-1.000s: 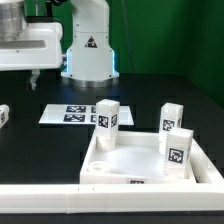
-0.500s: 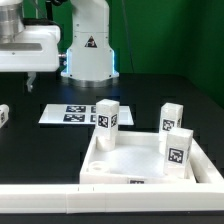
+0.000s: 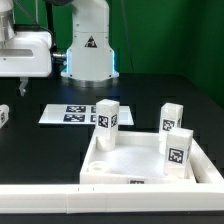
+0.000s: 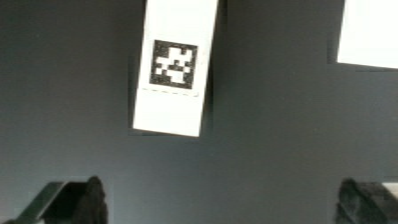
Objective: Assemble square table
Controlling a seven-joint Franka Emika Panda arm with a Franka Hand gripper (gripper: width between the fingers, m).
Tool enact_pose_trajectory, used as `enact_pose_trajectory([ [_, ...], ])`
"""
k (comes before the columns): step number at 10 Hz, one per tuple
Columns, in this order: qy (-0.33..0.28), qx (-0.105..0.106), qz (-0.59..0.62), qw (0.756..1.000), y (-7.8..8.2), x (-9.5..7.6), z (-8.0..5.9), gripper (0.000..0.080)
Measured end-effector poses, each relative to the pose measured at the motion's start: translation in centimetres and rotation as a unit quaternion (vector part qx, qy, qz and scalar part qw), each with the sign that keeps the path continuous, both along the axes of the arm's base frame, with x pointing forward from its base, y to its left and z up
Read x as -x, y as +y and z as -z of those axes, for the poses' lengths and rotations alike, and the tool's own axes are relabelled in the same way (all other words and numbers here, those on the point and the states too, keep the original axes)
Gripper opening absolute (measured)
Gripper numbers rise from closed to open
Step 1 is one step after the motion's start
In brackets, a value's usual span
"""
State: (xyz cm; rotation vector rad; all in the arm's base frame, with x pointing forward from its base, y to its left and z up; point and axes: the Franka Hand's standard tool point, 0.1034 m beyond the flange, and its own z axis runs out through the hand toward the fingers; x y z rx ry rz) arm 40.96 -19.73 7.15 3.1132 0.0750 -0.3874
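Under the wide-open pincer (image 4: 217, 203), a flat white tagged leg (image 4: 178, 65)

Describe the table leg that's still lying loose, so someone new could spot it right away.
Start at the square tabletop, where three legs stand upright. Look across the black table to the exterior view's far left edge: the loose leg lies there alone, outside the tray, beyond the marker board.

The arm reaches out at the exterior view's upper left. Its claw (image 4: 221, 205) hangs wide apart, holding nothing.
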Motion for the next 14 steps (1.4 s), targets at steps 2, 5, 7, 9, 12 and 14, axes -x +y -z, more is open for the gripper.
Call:
enact_pose_trajectory([
  [2,0.083,-0.009,0.029,0.996,-1.6,0.2,0.9,0.0648],
  [5,0.169,-0.006,0.028,0.985,-2.4,0.1,2.5,0.0648],
  [7,0.215,-0.001,0.032,0.976,-2.2,0.3,3.2,0.0648],
  [9,0.269,-0.002,0.041,0.962,-2.0,1.0,4.0,0.0648],
  [12,0.291,0.004,0.046,0.956,-2.3,2.1,5.5,0.0648],
  [14,0.298,0.002,0.056,0.953,-2.6,3.1,6.0,0.0648],
])
